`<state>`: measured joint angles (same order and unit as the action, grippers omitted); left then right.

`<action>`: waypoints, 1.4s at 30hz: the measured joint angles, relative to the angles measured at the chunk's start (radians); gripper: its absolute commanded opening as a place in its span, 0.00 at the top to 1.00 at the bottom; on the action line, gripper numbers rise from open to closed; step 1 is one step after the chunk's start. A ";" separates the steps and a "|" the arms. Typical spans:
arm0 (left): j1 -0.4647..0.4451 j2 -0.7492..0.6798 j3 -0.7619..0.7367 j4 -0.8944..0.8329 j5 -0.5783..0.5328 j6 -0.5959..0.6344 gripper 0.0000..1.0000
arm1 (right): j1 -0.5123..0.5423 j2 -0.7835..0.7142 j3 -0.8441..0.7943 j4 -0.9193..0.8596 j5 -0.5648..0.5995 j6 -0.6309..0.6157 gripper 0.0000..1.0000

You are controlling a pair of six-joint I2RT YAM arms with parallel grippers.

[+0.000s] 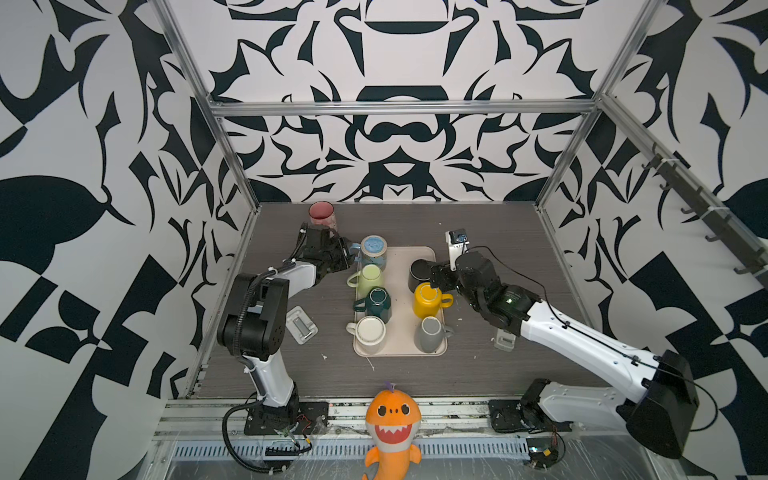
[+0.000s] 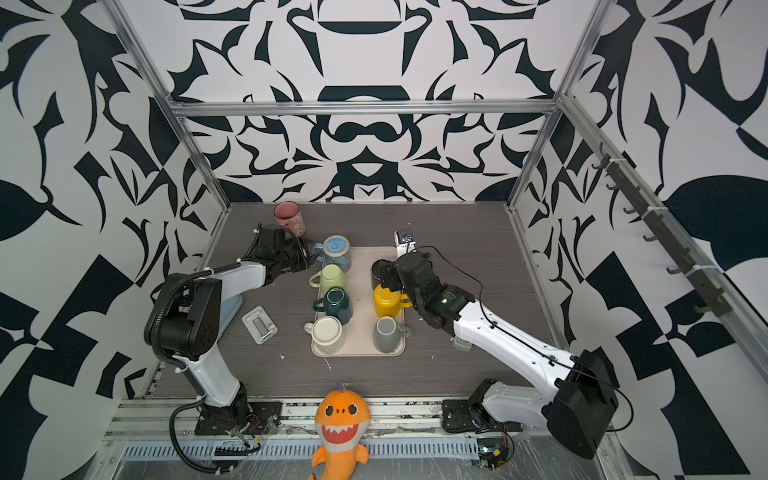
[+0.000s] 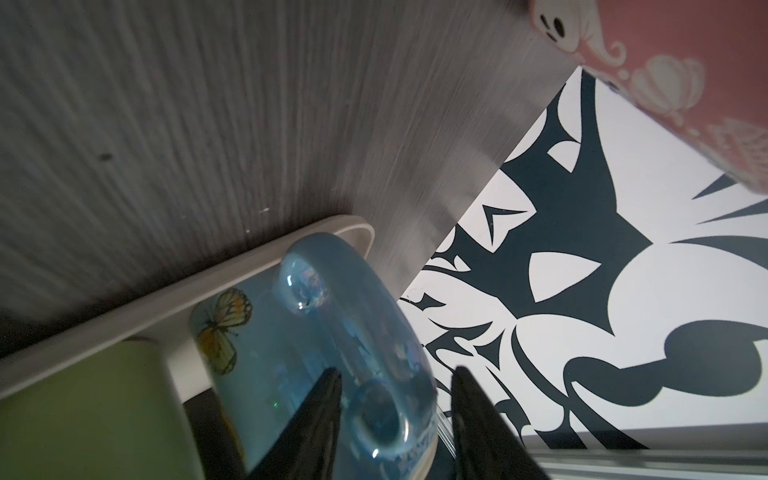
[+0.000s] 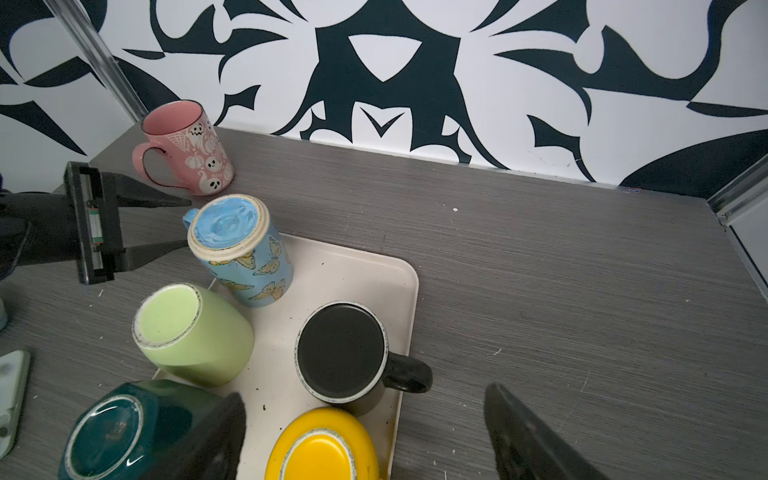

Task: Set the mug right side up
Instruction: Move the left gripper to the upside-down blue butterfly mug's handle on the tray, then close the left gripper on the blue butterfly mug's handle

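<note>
Blue mug [image 4: 239, 249] stands upside down on the far left corner of the tray [image 4: 365, 266]. Left pincer [image 4: 187, 223], partly open, straddles its handle [image 3: 374, 332]; right pincer [image 4: 363, 395] hangs wide open over the right side of the tray.

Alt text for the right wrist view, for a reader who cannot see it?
An upside-down blue mug stands at the tray's corner, with the left end effector open either side of its handle. Green, black, teal and yellow mugs also sit upside down on the tray; a pink mug stands upright on the table beyond.
</note>
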<state>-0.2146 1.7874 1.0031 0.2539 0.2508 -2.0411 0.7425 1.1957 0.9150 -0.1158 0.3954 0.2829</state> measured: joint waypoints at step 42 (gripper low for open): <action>0.000 0.092 0.031 0.127 0.035 -0.035 0.71 | -0.015 0.001 -0.002 -0.011 -0.011 0.027 0.09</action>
<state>-0.2146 1.8790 1.0340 0.3805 0.2859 -2.0758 0.7273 1.1965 0.9134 -0.1268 0.3843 0.3096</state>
